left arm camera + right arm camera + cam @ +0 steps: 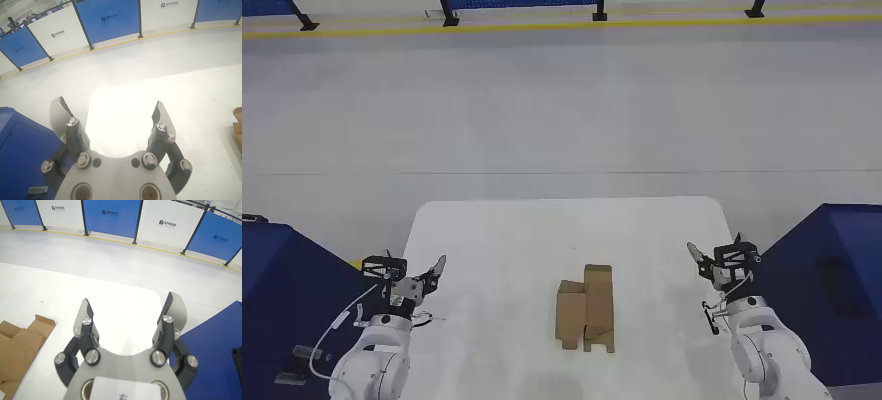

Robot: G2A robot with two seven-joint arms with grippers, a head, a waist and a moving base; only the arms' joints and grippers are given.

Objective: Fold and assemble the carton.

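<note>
A flat, unfolded brown carton (pixel 586 308) lies on the white table (pixel 502 250), near its front edge and a little right of centre. Its flaps (pixel 22 340) lie spread on the table surface, and a corner of it (pixel 237 121) also shows in the left wrist view. My left gripper (pixel 414 268) hovers over the table's left edge, open and holding nothing, well left of the carton. Over the table's right edge my right gripper (pixel 714 252) stands open as well, with nothing between its fingers (pixel 86 315).
Blue bins flank the table on the left (pixel 282 290) and the right (pixel 832 270). Grey floor lies beyond the table, with a yellow line (pixel 562 24) and blue and white barrier panels (pixel 111 217) farther back.
</note>
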